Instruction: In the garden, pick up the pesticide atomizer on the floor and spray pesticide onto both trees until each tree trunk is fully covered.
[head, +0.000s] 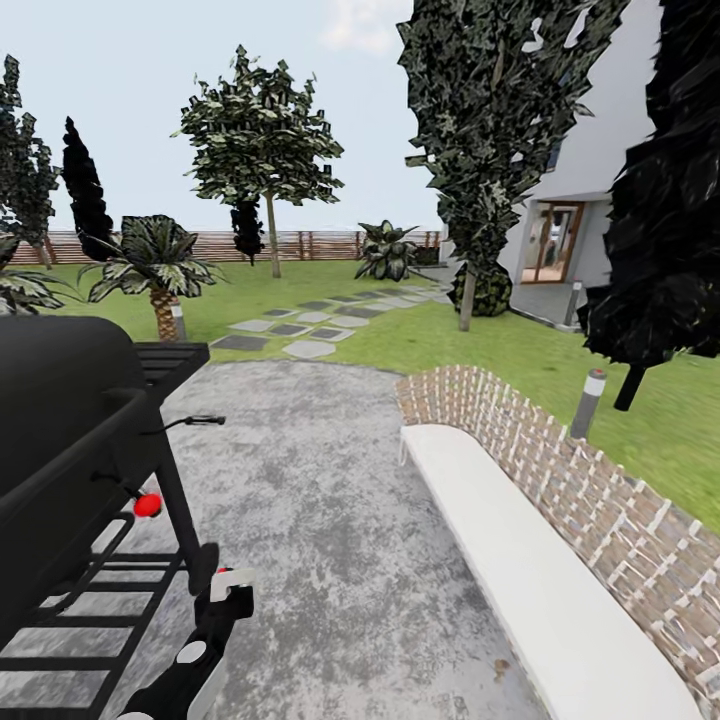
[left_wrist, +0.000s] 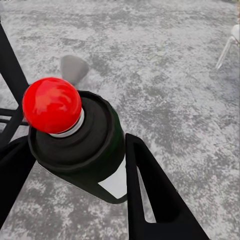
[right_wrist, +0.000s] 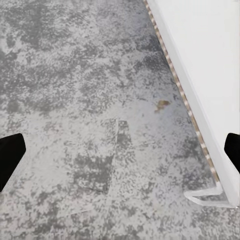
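One pesticide atomizer (dark bottle, white label, red knob) sits gripped between the left gripper's fingers above the grey floor; the right gripper's fingers are spread apart.

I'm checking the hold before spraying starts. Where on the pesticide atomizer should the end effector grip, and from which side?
Grip the dark round body of the pesticide atomizer below its cap, one finger on each side, as the left end effector does now. The body is cylindrical, so the fingers bear on opposite curved walls. That leaves the red-tipped spray head and its nozzle uncovered.
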